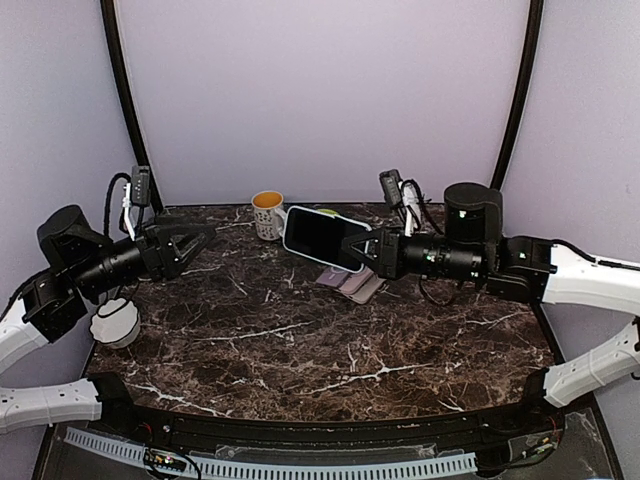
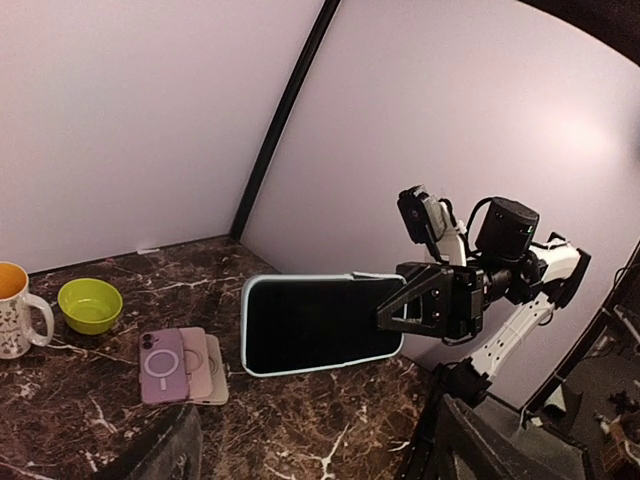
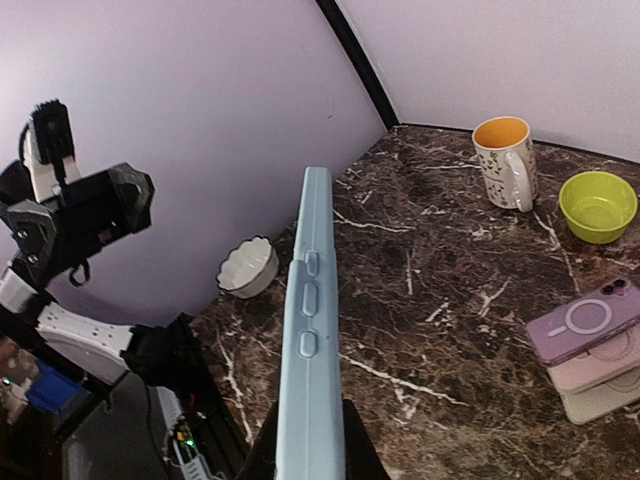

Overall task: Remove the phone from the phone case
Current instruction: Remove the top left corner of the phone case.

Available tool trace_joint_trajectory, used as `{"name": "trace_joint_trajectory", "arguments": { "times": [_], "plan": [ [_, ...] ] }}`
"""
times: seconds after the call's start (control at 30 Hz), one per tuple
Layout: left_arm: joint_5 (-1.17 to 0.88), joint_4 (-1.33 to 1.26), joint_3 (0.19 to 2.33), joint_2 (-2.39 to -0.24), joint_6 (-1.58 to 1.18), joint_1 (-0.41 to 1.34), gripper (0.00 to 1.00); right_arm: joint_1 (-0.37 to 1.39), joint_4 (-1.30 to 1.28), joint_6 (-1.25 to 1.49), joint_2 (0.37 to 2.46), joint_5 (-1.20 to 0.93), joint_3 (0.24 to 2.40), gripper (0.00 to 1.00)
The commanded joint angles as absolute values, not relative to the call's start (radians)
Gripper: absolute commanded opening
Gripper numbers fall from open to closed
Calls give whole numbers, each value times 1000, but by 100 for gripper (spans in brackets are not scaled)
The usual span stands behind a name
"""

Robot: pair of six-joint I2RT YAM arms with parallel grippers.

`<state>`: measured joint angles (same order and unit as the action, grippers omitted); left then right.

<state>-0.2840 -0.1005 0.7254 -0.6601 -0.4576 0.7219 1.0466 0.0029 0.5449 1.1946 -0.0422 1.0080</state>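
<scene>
**Phone not yet out of its case, held aloft by the right gripper**

The phone shows its dark screen and sits fully inside the pale-blue case, whose rim wraps every visible edge, so the removal itself looks undone. The right gripper is clamped on one short end and holds it in the air, on its long edge, above the far middle of the table. The left gripper hangs well apart over the far-left part, jaws wide and empty, facing the free end. What is left, I judge, is to grip the case and work the phone free. By the far edge stand a mug, a green bowl and a stack of phones or cases, I cannot tell which. A white bowl sits at the left edge.
</scene>
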Motion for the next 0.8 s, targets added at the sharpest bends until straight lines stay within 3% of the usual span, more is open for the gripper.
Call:
{"name": "trace_joint_trajectory", "arguments": {
  "times": [0.0,0.37,0.6,0.77],
  "plan": [
    [-289,115,823,-674,-248,721,83,1046,63,373,1135,87,949,0],
    [-407,240,876,-759,-102,720,80,1061,150,69,1100,49,856,0],
    [-650,269,881,-842,-28,721,75,1086,16,-223,1108,-188,898,0],
    [-715,245,838,-848,100,724,70,1092,-52,-439,1097,-345,893,0]
  ]
}}
